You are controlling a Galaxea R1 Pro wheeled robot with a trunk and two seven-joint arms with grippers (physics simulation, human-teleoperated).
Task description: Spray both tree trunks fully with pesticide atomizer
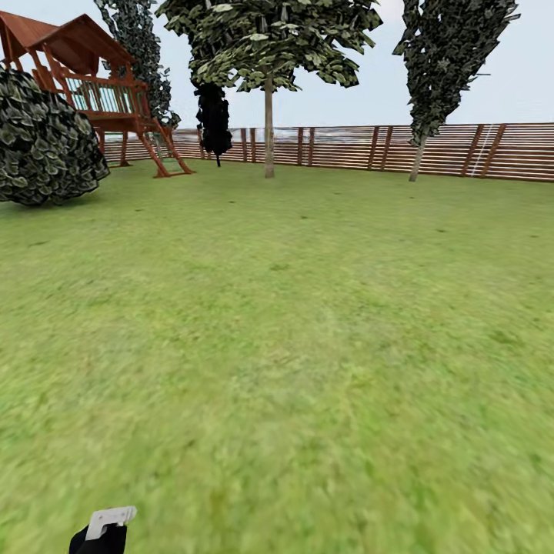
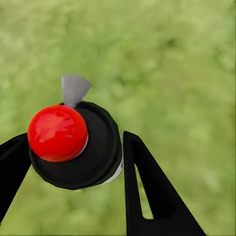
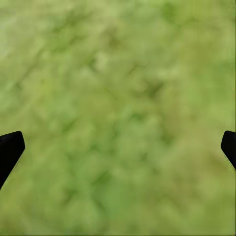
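While blurred green lawn [image 1: 308, 346] stretches ahead, the left gripper [image 2: 73, 162] clamps the pesticide atomizer [image 2: 78, 147].

Round glossy red top, matte black body, grey nozzle; black fingers [image 2: 147, 196] press both its sides. Right gripper [image 3: 118, 147] is spread wide over grass. Two pale-trunked trees [image 1: 268, 123] stand by the slatted fence [image 1: 346, 146].

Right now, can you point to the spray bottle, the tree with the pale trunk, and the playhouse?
spray bottle [image 2: 73, 147], left wrist view, black body.
tree [image 1: 269, 127], head view, pale trunk.
playhouse [image 1: 92, 77], head view, wooden side under the roof.
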